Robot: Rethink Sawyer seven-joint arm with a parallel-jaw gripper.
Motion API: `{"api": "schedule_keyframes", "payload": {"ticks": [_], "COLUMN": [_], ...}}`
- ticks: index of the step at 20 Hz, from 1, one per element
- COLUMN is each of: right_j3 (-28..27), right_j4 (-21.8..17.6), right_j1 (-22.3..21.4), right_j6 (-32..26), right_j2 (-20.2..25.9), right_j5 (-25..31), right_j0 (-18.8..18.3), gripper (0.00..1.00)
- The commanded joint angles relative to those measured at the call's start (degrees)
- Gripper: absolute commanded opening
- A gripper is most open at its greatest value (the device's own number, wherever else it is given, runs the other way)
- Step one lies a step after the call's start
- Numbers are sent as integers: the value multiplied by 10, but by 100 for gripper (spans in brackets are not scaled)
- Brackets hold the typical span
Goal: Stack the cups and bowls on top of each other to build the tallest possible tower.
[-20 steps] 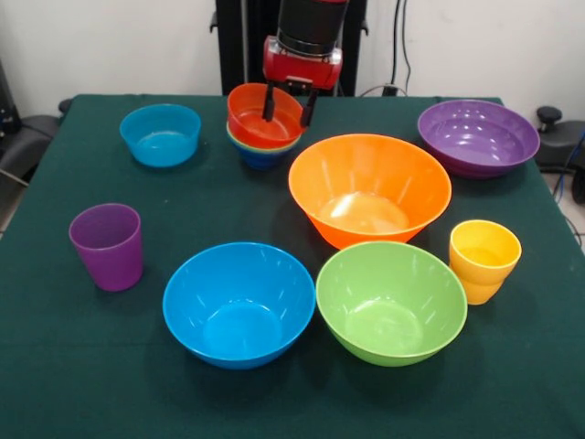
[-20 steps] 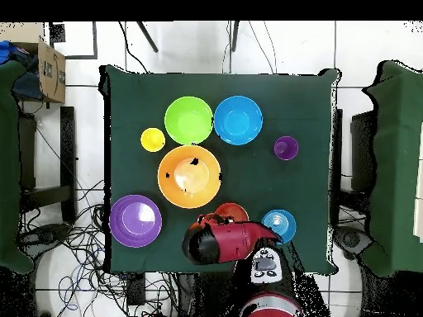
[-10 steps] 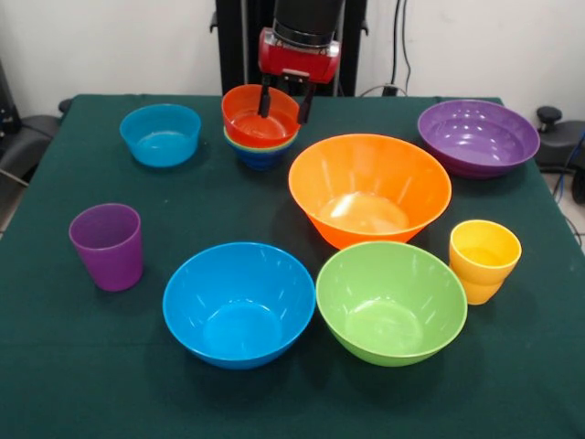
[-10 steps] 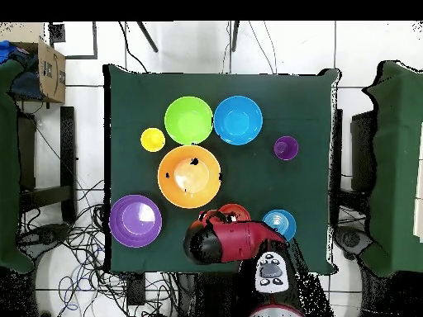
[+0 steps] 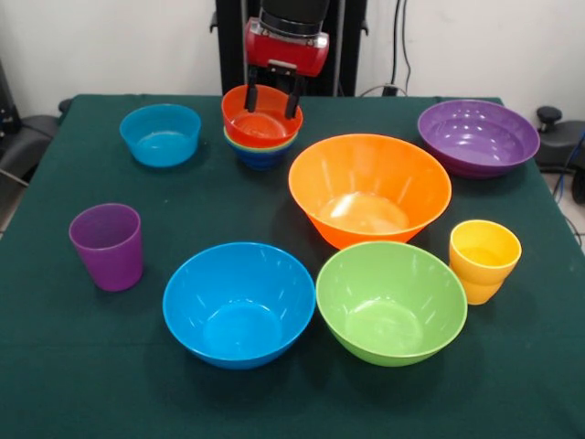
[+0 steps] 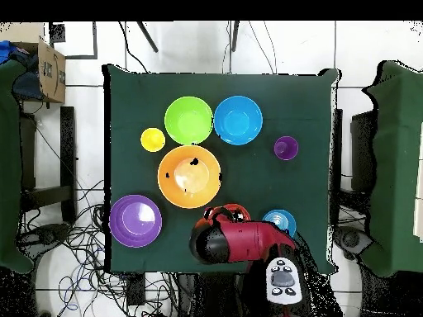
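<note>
A small tower [image 5: 261,137] stands at the table's far middle: a red-orange bowl [image 5: 262,119] nested on a small green one and a dark blue one. My gripper [image 5: 271,101] hangs open just over the red-orange bowl's far rim, holding nothing. The small light blue bowl [image 5: 161,134] sits left of the tower. The purple cup [image 5: 108,245] and the yellow cup [image 5: 483,260] stand at opposite sides. In the overhead view the arm [image 6: 235,242] covers most of the tower; only the red-orange bowl's edge [image 6: 231,212] shows.
The large orange bowl [image 5: 369,187] sits mid-table, with the large blue bowl [image 5: 239,302] and large green bowl [image 5: 391,302] nearer the front. The wide purple bowl [image 5: 477,137] is at the far right. A cardboard box [image 6: 49,70] lies off the table.
The gripper has risen out of the red-orange bowl and drifted left and back, staying open. The red-orange bowl stays nested on the tower.
</note>
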Motion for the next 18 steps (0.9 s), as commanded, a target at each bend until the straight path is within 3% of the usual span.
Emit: {"api": "schedule_keyframes", "payload": {"ticks": [1,18], "right_j3": [4,-9], "right_j4": [-10,-24], "right_j1": [16,67], "right_j6": [9,22], "right_j2": [58,50], "right_j5": [58,5], "right_j0": [-12,-12], "gripper": [100,100]}}
